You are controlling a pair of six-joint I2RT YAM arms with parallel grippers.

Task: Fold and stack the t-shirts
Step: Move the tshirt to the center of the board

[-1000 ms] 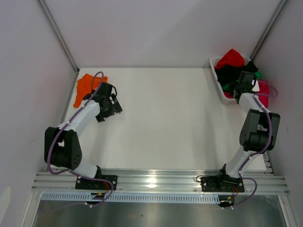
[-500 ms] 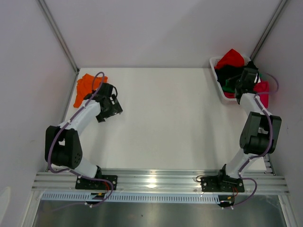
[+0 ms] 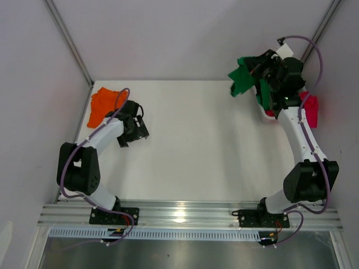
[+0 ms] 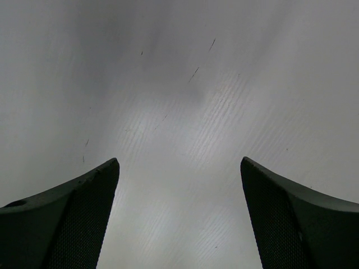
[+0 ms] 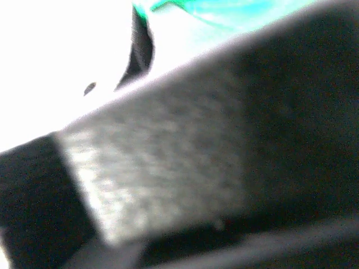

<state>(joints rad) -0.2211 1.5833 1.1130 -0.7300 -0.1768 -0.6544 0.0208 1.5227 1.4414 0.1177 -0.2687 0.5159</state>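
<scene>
My right gripper (image 3: 257,68) is raised high at the back right and is shut on the bright green t-shirt (image 3: 242,79), which hangs from it in loose folds. The right wrist view is blurred: a dark finger fills it, with a strip of the green t-shirt (image 5: 235,11) at the top. An orange t-shirt (image 3: 103,104) lies folded at the table's back left. Just to its right, my left gripper (image 3: 133,132) hovers low over the table. Its fingers (image 4: 73,224) stand wide apart in the left wrist view, with only bare table between them.
A magenta t-shirt (image 3: 310,109) lies at the far right edge, and a bit of red cloth (image 3: 270,112) shows under the right arm. The basket there is mostly hidden by that arm. Grey walls close in the table's left, back and right.
The right gripper shut on the green t-shirt in the basket and rose high, pulling it up and leftward. The left gripper shifted slightly, staying open.
</scene>
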